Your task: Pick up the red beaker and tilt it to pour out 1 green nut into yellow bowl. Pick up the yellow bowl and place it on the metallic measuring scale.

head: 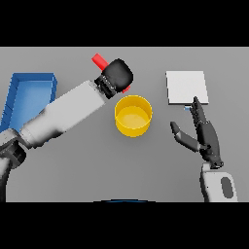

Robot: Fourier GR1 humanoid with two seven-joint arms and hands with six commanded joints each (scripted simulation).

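Nearest, at the right: right hand (203, 136), fingers straight and relaxed, holding nothing, idle on the near side of the scale (187, 87), fingertips just at its near edge. Well apart from the bowl (133, 115).

Farther in, left of centre: left hand (116, 75) clenched round the beaker (100, 61), held above the table just beyond the bowl's far-left rim. Beaker mostly hidden behind the hand; one red end sticking out to the far left, a sliver of red showing at the hand's right side by the bowl. Tilted well off upright, though cannot tell which end is the mouth.

Risks, as a judgement: mouth possibly not over the bowl, so a nut could drop on the table beside the rim and roll off. Too steep a tilt likely to spill more than one nut. Hand and forearm close to the bowl, so a nudge could shift it.

Bowl: bright yellow, round, upright, open top, at mid-table. No green nut to be seen inside. Not yet on the scale.

Scale: pale flat square, far right. Blue bin (26, 92) at far left, unused.
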